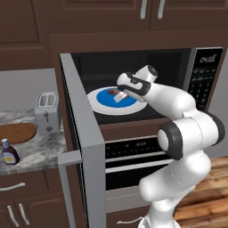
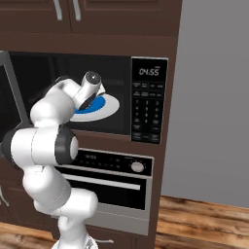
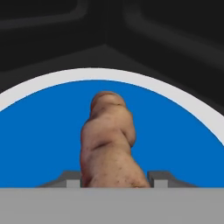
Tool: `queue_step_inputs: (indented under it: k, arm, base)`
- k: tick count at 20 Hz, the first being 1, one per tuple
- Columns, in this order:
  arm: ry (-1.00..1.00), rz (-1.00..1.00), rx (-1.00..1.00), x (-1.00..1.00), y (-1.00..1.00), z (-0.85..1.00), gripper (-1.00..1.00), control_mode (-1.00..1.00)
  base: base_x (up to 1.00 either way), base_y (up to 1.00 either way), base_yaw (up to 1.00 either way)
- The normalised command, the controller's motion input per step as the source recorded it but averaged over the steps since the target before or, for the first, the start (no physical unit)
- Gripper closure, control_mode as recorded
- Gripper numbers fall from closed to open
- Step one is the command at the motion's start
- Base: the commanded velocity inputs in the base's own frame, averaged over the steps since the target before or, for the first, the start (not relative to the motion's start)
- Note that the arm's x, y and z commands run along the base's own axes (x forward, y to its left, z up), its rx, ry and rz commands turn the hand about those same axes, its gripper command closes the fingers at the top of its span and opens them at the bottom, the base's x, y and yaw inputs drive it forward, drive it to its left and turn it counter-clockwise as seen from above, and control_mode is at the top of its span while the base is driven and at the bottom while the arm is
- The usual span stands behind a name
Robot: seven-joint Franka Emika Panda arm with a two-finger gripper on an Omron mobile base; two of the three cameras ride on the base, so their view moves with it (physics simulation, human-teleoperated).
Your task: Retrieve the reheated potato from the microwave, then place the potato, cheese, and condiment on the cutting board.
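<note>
brown potato (image 3: 109,144), blue white-rimmed plate (image 3: 43,127), black microwave (image 1: 133,67)

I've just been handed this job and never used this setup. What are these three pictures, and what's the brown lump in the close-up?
A white robot arm reaches into the open microwave. Two pictures come from cameras on its base, behind it to the left and right. The third looks along the gripper from the hand. The lump is the potato, lying on a blue-and-white plate between the two fingertips; whether they grip it, I cannot tell. On the counter to the left are a toaster, the cutting board and the condiment bottle.
</note>
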Motion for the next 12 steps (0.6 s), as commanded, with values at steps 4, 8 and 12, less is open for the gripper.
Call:
queue_step_inputs:
  k: [4,8,12]
  arm:
    - [0.0,0.0,0.02,-0.38,-0.13,0.2,1.0,-1.0]
    - [0.0,0.0,0.07,-0.54,-0.09,0.21,1.0,-1.0]
    - [0.0,-0.07,0.05,-0.63,-0.03,0.07,1.0,-1.0]
  base:
    - [0.0,0.0,0.0]
    - [0.0,0.0,0.0]
    - [0.0,0.0,0.0]
